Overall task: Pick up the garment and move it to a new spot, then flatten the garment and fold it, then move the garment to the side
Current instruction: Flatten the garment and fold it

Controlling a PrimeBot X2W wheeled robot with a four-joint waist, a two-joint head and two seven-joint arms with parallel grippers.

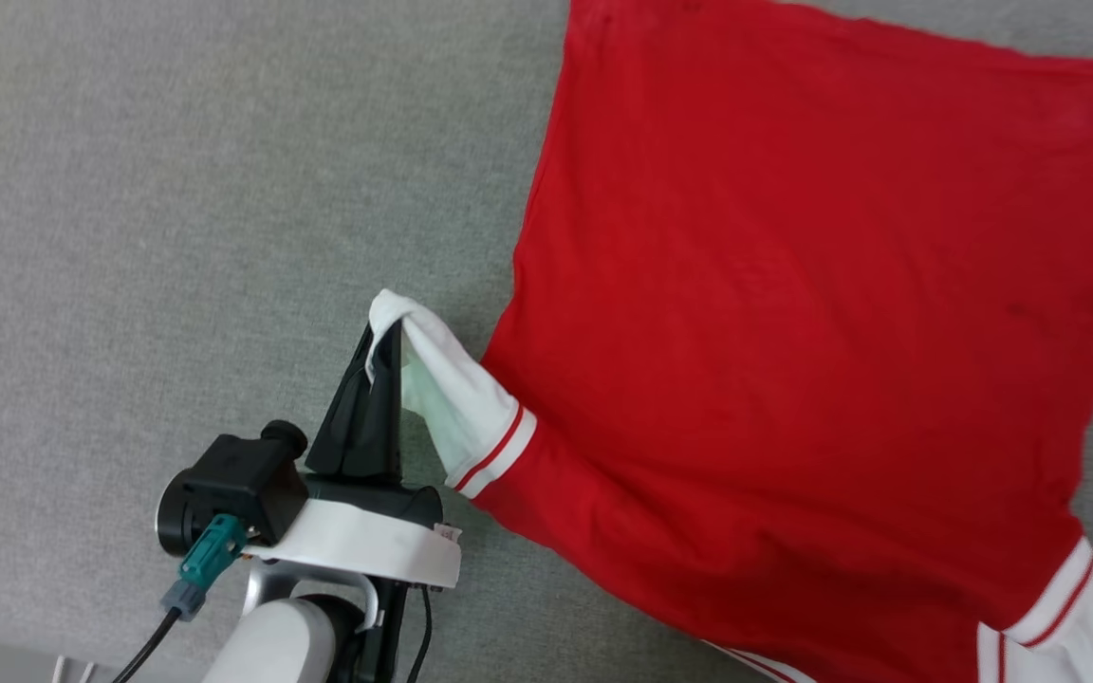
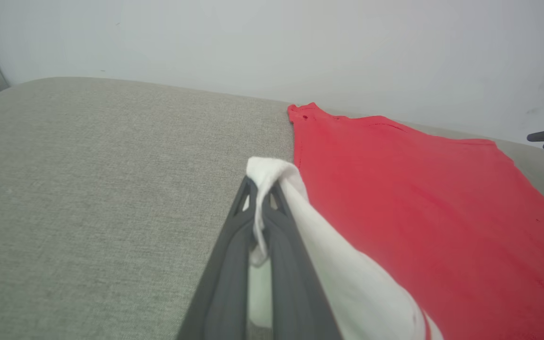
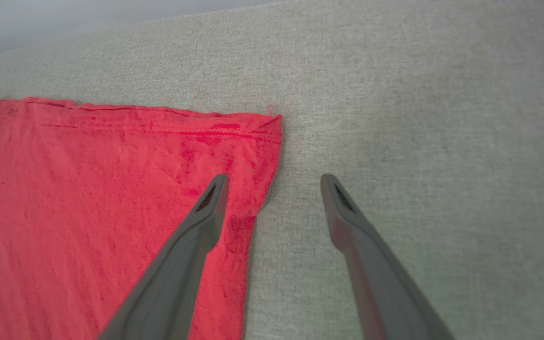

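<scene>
The garment [image 1: 793,332] lies flat on the grey fabric surface [image 1: 176,190], plain red side up, with its hem far and its shoulders near. The left gripper [image 1: 383,341] pinches its white sleeve [image 1: 461,398]. The right gripper [image 3: 274,182] is spread wide and empty over the hem corner.

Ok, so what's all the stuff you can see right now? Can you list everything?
garment: one, red with white sleeves and red-and-white stripe trim, spread on the padded surface
padded surface: one, grey fabric, under the garment
wall: one, pale, behind the padded surface
plug: one, teal, with a dark cable, on the left wrist
left fingers: two, dark, shut on the garment's white sleeve, at its left edge in the head view
right fingers: two, dark, open, at the garment's hem corner, one over red cloth, one over the grey surface
</scene>
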